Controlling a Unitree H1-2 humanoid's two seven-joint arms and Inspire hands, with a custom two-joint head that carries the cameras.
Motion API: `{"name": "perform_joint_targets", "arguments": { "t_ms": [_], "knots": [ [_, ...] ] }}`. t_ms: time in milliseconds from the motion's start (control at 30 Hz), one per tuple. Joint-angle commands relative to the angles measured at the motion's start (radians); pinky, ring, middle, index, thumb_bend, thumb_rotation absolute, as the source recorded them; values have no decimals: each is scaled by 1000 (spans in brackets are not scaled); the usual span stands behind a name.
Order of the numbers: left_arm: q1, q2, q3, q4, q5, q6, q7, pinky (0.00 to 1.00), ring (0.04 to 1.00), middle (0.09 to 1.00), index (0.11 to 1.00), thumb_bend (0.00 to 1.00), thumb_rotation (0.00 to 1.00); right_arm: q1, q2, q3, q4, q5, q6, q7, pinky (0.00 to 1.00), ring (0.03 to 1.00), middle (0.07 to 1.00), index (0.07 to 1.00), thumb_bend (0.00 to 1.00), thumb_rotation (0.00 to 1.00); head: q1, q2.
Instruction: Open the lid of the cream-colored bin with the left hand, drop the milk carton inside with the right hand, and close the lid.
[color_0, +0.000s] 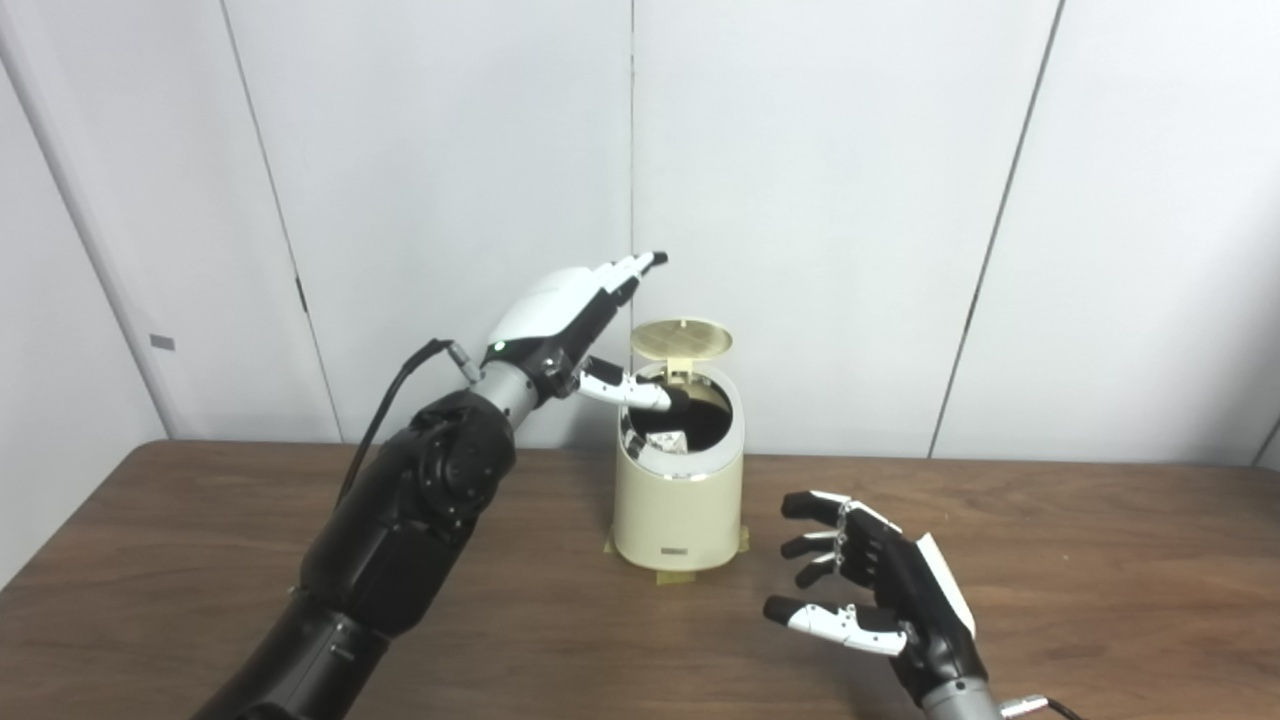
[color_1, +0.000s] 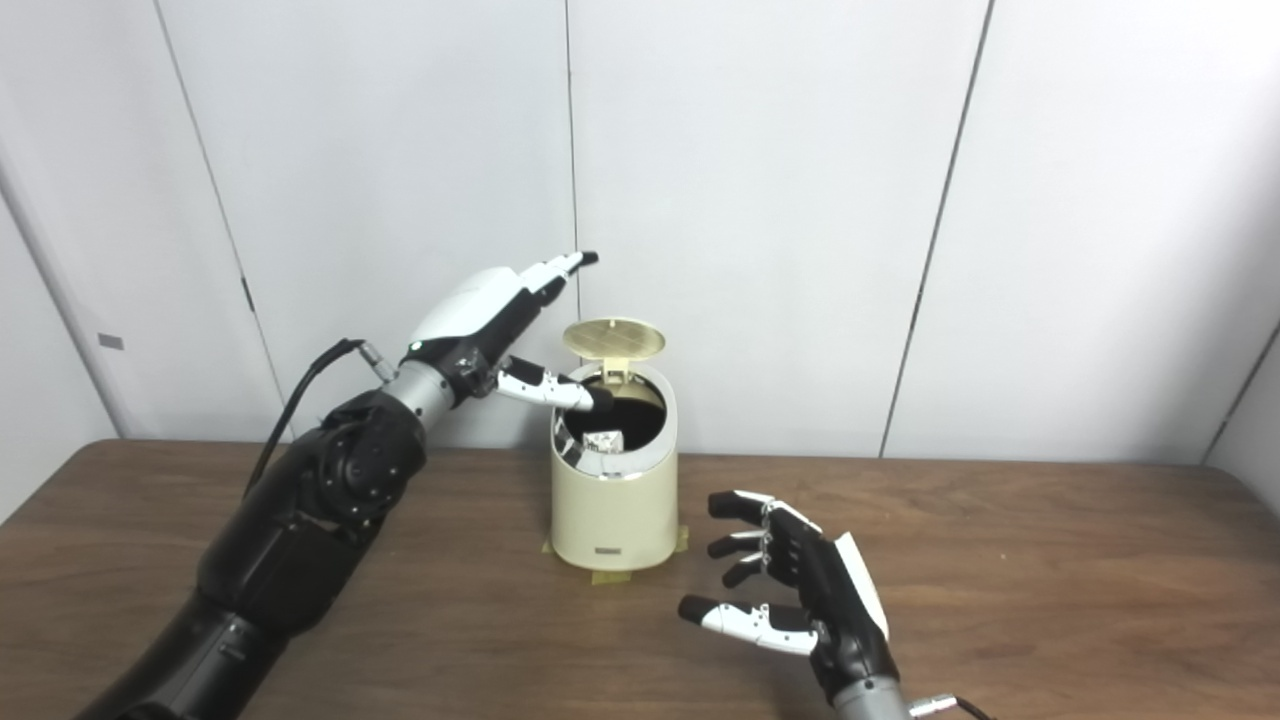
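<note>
The cream-colored bin (color_0: 680, 500) stands on the table's middle, also in the right eye view (color_1: 612, 510). Its round lid (color_0: 683, 339) stands open, tilted back behind the opening. The milk carton (color_0: 667, 441) lies inside the bin, only its top showing. My left hand (color_0: 570, 315) is open, raised just left of the lid, its thumb reaching over the bin's rim. My right hand (color_0: 880, 590) is partly closed and empty, low over the table to the right of the bin.
The brown wooden table (color_0: 1100, 580) stretches to both sides of the bin. White wall panels (color_0: 830, 200) stand close behind. Yellow tape tabs (color_0: 670, 577) mark the bin's base.
</note>
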Motion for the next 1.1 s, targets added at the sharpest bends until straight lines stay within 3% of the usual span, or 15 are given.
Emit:
{"name": "perform_joint_targets", "arguments": {
  "t_ms": [0, 67, 333, 1067],
  "knots": [
    [-76, 26, 1, -5, 17, -30, 4, 951, 1000, 996, 923, 849, 348, -30, 6, 2, -26, -3, -37, -8, 461, 610, 752, 695, 650, 172, -4, 1],
    [-78, 28, -1, 1, 16, -36, -13, 992, 1000, 971, 890, 867, 320, -30, 7, 3, -26, -8, -36, -11, 459, 608, 753, 697, 648, 160, -4, 1],
    [-56, 59, -9, 3, 1, -120, -60, 1000, 1000, 935, 881, 839, 315, -31, 7, 7, -28, -26, -26, -11, 452, 596, 755, 697, 646, 163, -7, 5],
    [2, 115, 9, -64, -27, -196, -153, 1000, 1000, 912, 865, 817, 317, -43, 21, 25, -6, -49, 2, -18, 452, 587, 764, 691, 651, 149, -27, 6]
  ]
}}
